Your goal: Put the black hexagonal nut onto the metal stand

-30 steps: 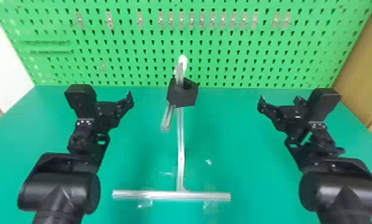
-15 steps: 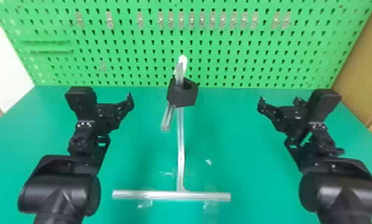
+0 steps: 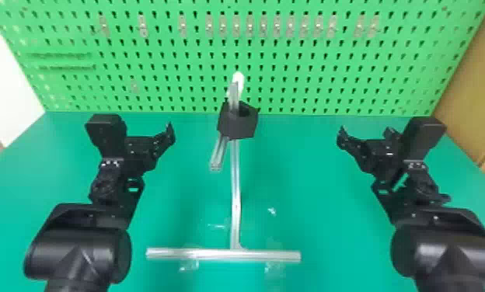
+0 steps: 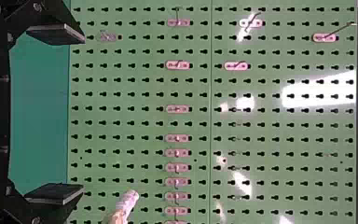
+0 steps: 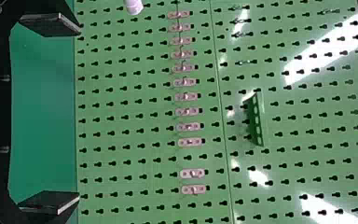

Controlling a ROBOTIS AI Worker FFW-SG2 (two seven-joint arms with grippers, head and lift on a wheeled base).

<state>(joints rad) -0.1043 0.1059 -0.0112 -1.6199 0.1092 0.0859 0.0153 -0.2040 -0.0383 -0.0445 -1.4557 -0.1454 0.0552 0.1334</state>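
The black hexagonal nut (image 3: 238,126) sits high on the metal stand (image 3: 236,194), above the green bench (image 3: 311,182), between the left claw (image 3: 147,134) and right claw (image 3: 366,135), both empty and spread wide.

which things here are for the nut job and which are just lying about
For the job:
- black hexagonal nut, up on the stand
- metal stand
- left claw, right claw

Not needed, it seems:
- green pegboard
- pegboard hooks
- clear scrap on the tabletop
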